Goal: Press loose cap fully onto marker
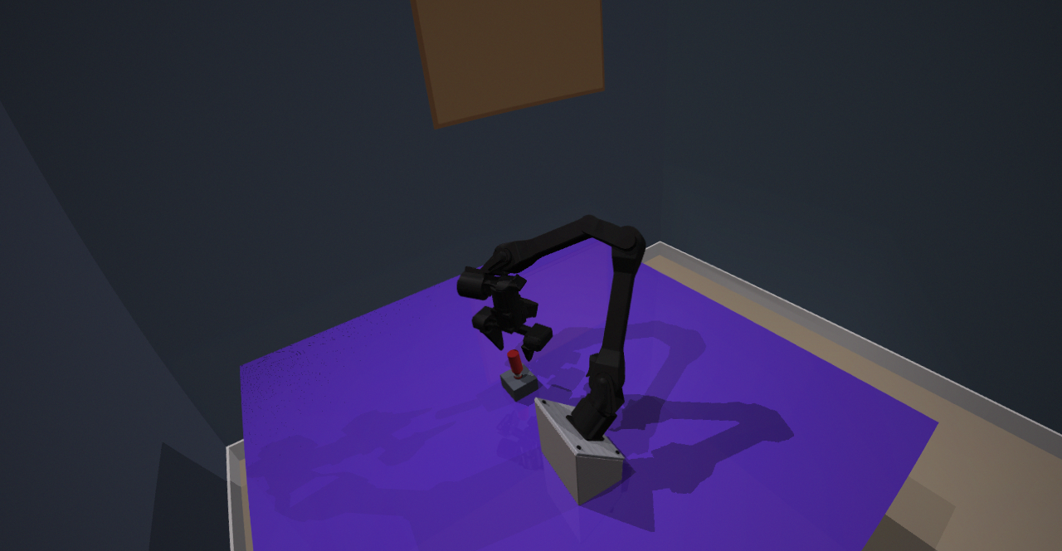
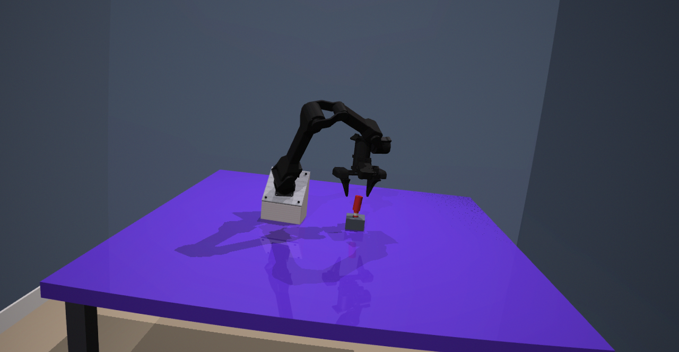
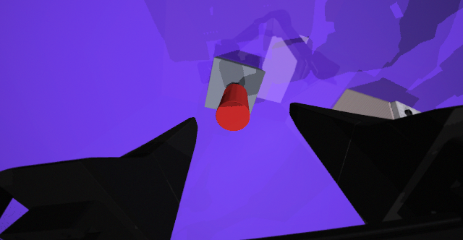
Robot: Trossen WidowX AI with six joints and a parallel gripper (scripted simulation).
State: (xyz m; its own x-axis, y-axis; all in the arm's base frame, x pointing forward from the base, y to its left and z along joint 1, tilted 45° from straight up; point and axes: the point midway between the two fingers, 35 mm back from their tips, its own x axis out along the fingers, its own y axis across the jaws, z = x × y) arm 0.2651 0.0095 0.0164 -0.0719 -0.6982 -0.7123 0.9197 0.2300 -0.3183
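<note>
The red cap point(image 1: 514, 363) point(image 2: 357, 203) point(image 3: 233, 118) sits over the top of the marker, whose pale part point(image 2: 355, 215) shows just below it. The cap leans a little in the top and exterior views. The marker stands in the grey holder block point(image 1: 517, 390) point(image 2: 355, 225) point(image 3: 213, 90). I cannot tell whether the cap is fully clicked on. My gripper point(image 1: 514, 352) point(image 2: 357, 195) point(image 3: 242, 115) is open and empty. It points down, with its fingertips just above the cap's top in the exterior view, one on either side.
The arm's pale wedge-shaped base point(image 1: 558, 447) point(image 2: 284, 211) point(image 3: 363, 104) stands on the purple table point(image 1: 356, 369) point(image 2: 190, 274) near the holder block. The arm arches from the base over to the block. Dark shadows and reflections lie on the table top.
</note>
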